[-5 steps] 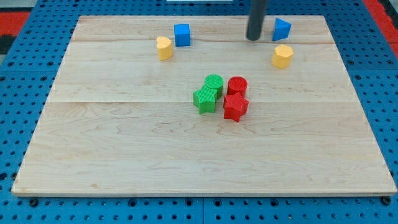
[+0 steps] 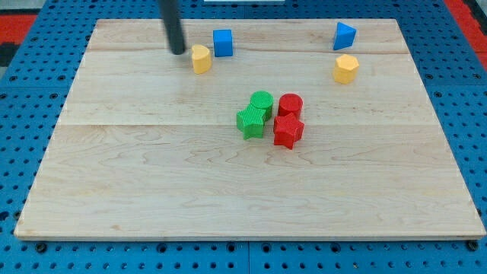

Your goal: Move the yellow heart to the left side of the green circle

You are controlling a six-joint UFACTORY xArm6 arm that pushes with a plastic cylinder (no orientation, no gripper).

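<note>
My tip [image 2: 178, 52] sits near the view's top left of the wooden surface [image 2: 152, 190], just left of the yellow heart [image 2: 201, 58], a narrow gap between them. The tool is a plain rod, nothing clamped. Blue cube [image 2: 222, 43] just right of the heart. Green circle [image 2: 261, 101] mid-surface, well apart, touching the green star [image 2: 250, 122].

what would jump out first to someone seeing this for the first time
Probably the tight cluster mid-board: the green circle and green star close beside the red cylinder and red star. Next, the dark rod at the view's top left, my tip just left of the yellow heart, with the blue cube on the heart's right. A blue triangular block and yellow hexagonal block sit at the top right.
</note>
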